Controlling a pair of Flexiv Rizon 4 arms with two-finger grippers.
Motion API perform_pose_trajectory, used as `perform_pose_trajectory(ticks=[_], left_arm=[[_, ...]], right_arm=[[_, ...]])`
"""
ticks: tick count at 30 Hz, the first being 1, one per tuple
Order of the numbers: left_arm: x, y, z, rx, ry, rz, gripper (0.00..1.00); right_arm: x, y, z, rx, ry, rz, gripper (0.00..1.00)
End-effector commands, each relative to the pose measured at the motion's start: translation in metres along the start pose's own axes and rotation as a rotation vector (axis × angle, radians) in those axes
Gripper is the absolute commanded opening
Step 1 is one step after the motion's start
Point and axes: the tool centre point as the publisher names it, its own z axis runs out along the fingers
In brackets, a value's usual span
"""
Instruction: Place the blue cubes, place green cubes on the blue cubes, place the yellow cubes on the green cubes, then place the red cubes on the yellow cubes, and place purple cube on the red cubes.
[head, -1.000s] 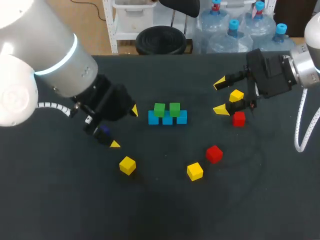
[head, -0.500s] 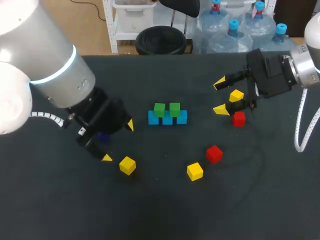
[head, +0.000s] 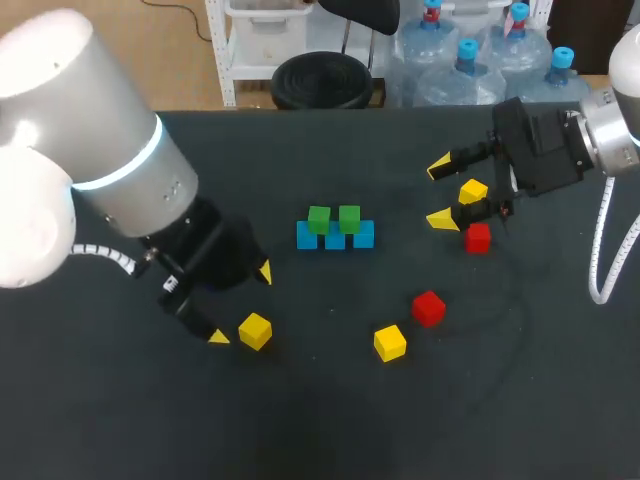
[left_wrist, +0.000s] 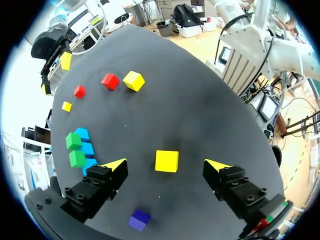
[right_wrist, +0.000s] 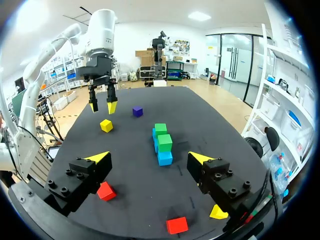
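Observation:
Three blue cubes (head: 335, 237) lie in a row mid-table with two green cubes (head: 333, 217) on top. My left gripper (head: 241, 305) is open over the near-left yellow cube (head: 255, 331); the left wrist view shows that yellow cube (left_wrist: 166, 161) on the table between its spread fingers, untouched. The purple cube (left_wrist: 139, 220) lies under the wrist and is hidden in the head view. My right gripper (head: 439, 193) hangs open at the far right, beside a yellow cube (head: 473, 190) and a red cube (head: 478, 238). Another red cube (head: 428, 307) and yellow cube (head: 390, 342) lie nearer the middle.
The black tabletop (head: 330, 420) is bare along its front and at the far left. From the right wrist view the blue and green stack (right_wrist: 162, 142) sits ahead of the right gripper (right_wrist: 148, 158), with my left gripper (right_wrist: 102, 105) beyond it.
My left gripper has swung toward the front of the table and now straddles the near-left yellow cube; its wrist now covers the purple cube. The right arm has not moved.

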Motion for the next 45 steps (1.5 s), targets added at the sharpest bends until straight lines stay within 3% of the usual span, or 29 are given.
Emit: perform_pose_trajectory(ticks=[1, 20, 27, 37, 45], left_arm=[[0.002, 0.005, 0.015, 0.002, -0.003, 0.0, 1.0], [0.014, 0.011, 0.039, 0.039, 0.011, -0.014, 1.0], [0.014, 0.013, 0.042, 0.043, 0.009, -0.014, 0.71], [0.016, 0.011, 0.041, 0.049, 0.015, -0.026, 0.66], [0.015, 0.009, 0.042, 0.049, 0.016, -0.039, 0.36]], right_arm=[[0.0, 0.0, 0.001, 0.0, -0.002, -0.001, 1.0], [0.0, 0.0, 0.001, 0.0, -0.002, -0.001, 1.0], [0.0, 0.0, 0.001, 0.0, -0.002, -0.001, 1.0], [0.0, 0.0, 0.001, 0.0, -0.002, -0.001, 1.0], [0.0, 0.0, 0.001, 0.0, -0.002, -0.001, 1.0]])
